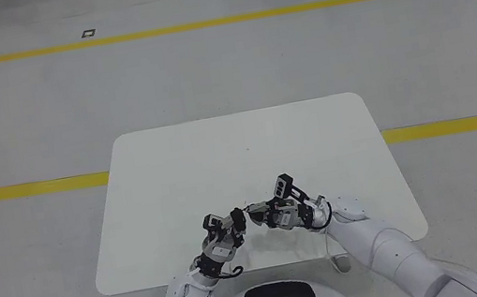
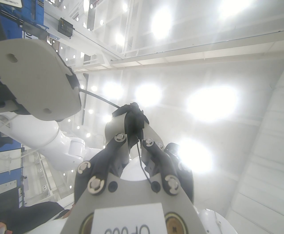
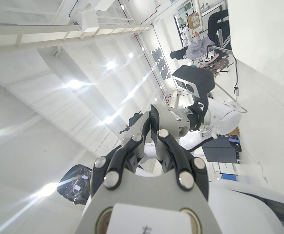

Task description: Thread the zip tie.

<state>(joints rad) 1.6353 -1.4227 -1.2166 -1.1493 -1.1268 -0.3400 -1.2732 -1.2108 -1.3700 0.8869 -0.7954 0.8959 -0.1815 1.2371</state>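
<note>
Pressed shut on the black zip tie [image 2: 99, 98]: left gripper [image 2: 133, 120], with one thin strand of the tie trailing back toward its palm. Strung from there across a short gap to the right gripper [image 3: 150, 125], also closed, pads flat against each other. Apparently pinched there too, judging by the left wrist view. Both held in the air, tips nearly meeting, over the near part of the white table [image 1: 220, 151], about mid-width. Beyond the table: grey floor, yellow lines [image 1: 27, 189].
</note>
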